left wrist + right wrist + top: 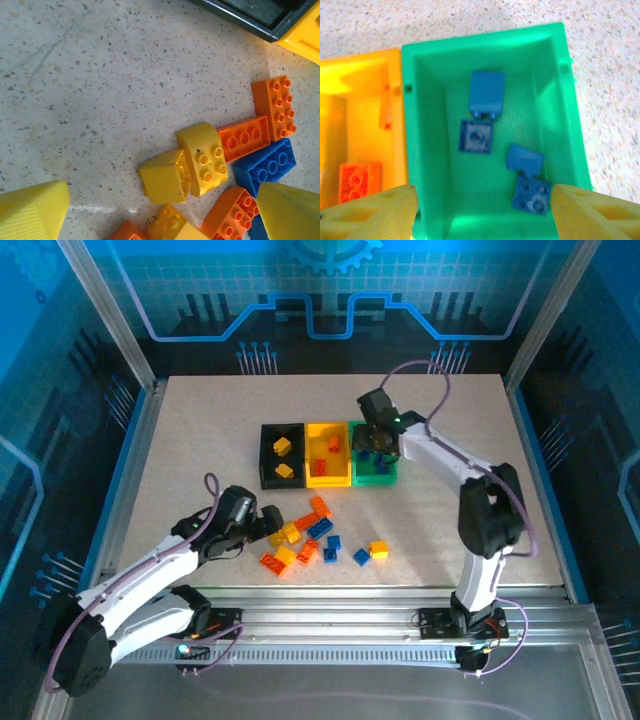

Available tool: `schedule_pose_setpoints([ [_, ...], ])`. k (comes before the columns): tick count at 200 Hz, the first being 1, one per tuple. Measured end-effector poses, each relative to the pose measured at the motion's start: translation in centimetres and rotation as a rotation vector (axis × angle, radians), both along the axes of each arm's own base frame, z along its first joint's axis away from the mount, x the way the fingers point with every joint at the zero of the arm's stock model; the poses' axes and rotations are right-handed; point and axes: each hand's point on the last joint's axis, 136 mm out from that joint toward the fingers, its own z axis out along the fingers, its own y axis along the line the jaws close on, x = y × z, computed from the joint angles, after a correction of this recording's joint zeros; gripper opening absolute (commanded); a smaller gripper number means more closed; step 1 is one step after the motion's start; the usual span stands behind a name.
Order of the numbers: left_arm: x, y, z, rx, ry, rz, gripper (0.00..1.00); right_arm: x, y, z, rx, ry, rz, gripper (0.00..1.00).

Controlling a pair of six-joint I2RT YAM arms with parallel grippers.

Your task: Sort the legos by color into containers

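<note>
The right gripper [482, 210] hangs spread and empty over the green bin [565, 100] with four blue bricks [486, 92] inside, while the left gripper [160, 215], also spread, hovers over loose mixed bricks [202, 157] on the table [100, 75]

Left arm [150, 565], right arm [440, 452]: jaws apart.
</note>
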Motion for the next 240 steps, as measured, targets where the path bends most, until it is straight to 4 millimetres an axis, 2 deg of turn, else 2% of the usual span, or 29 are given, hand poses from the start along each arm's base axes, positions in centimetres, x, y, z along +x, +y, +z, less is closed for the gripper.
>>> schedule_pose_setpoints([
  [17,0.1,-0.5,-0.2,0.000,0.017,-0.027,0.83,-2.5,0.3,1.2,0.030,-0.025,0.024,0.72],
  [32,0.2,-1.0,-0.7,0.017,0.045,-0.057,0.83,-4.6,0.7,1.3,0.054,-0.030,0.051,0.72],
  [56,0.5,-2.5,-1.5,0.064,0.086,-0.118,0.81,-7.3,0.7,-0.2,0.076,0.001,0.070,0.72],
  [87,0.7,-3.3,-3.1,0.147,0.126,-0.165,0.64,-9.5,-0.4,-2.4,0.071,0.050,0.058,0.72],
  [109,0.5,-3.0,-4.4,0.182,0.162,-0.161,0.62,-9.9,-0.7,-2.2,0.078,0.043,0.052,0.72],
  [137,0.3,-3.2,-4.7,0.193,0.168,-0.162,0.59,-9.9,-0.8,-1.2,0.100,0.009,0.049,0.72],
  [162,0.2,-3.0,-5.4,0.209,0.185,-0.155,0.50,-9.8,-0.9,-1.1,0.110,-0.002,0.042,0.72],
  [180,0.0,-2.7,-6.3,0.229,0.205,-0.150,0.49,-9.7,-1.2,-1.3,0.110,0.002,0.035,0.72],
  [190,-0.1,-2.4,-6.7,0.240,0.214,-0.144,0.45,-9.8,-1.3,-1.4,0.109,0.003,0.032,0.72],
  [240,0.3,-2.3,-6.6,0.246,0.197,-0.116,0.34,-9.8,-1.5,-1.6,0.117,0.002,0.030,0.72],
])
